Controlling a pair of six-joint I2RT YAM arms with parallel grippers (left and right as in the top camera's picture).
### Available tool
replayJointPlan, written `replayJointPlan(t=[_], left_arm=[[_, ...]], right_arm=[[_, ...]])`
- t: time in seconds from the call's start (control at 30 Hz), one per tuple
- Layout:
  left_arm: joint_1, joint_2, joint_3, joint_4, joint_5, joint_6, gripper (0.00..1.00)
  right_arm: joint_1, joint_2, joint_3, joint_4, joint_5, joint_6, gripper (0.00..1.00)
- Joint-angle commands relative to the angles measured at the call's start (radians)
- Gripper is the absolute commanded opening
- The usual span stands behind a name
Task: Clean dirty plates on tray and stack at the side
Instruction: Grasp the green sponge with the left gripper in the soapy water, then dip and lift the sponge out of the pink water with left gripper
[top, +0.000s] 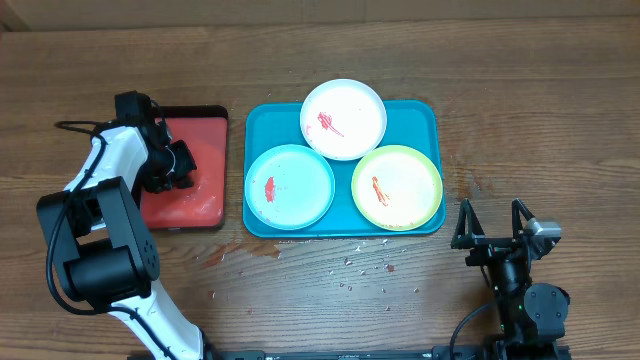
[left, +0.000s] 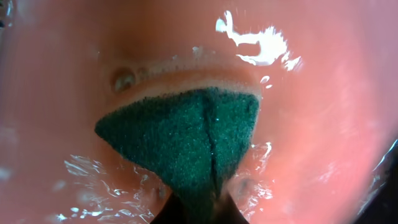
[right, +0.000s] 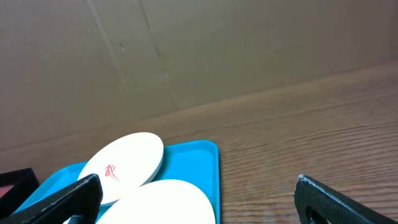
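Observation:
The teal tray (top: 420, 112) holds three plates with red sauce smears: white (top: 343, 119) at the back, light blue (top: 290, 186) front left, yellow-green (top: 397, 187) front right. My left gripper (top: 170, 170) is down in the red tray (top: 195, 130) and is shut on a green sponge (left: 186, 140), which is pressed into soapy water. My right gripper (top: 493, 222) is open and empty, to the right of the teal tray's front right corner. In the right wrist view the white plate (right: 124, 163), the nearer plate (right: 168, 202) and the teal tray (right: 208, 155) show between its fingers (right: 199, 205).
The red tray holds wet foam and water (left: 261, 43). Water drops and spatter (top: 360, 265) lie on the wooden table in front of the teal tray. A cardboard wall (right: 186, 50) stands behind the table.

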Motion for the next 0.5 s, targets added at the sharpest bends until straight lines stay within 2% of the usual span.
replayJointPlan(t=[0.0,0.03,0.07,0.23,0.3,0.37,0.4,0.47], left_arm=[[-0.002,0.018,-0.004,-0.007,0.019,0.010,0.25],[-0.002,0.018,-0.004,-0.013,0.019,0.010,0.78],[-0.002,0.018,-0.004,-0.024,0.019,0.010,1.00],[-0.002,0.018,-0.004,-0.084,0.021,0.010,1.00],[-0.002,0.018,-0.004,-0.098,0.021,0.010,0.82],[-0.002,0.018,-0.004,-0.100,0.021,0.010,0.56],[-0.002,0.018,-0.004,-0.100,0.022,0.010,0.36],[-0.002,0.018,-0.004,-0.100,0.022,0.010,0.06]], right_arm=[[-0.003,-0.006,-0.010,0.006,0.010,-0.003,1.00],[-0.003,-0.006,-0.010,0.006,0.010,-0.003,1.00],[-0.003,-0.006,-0.010,0.006,0.010,-0.003,1.00],[-0.003,-0.006,-0.010,0.006,0.010,-0.003,1.00],[-0.003,-0.006,-0.010,0.006,0.010,-0.003,1.00],[-0.003,-0.006,-0.010,0.006,0.010,-0.003,1.00],[-0.003,-0.006,-0.010,0.006,0.010,-0.003,1.00],[-0.003,-0.006,-0.010,0.006,0.010,-0.003,1.00]])
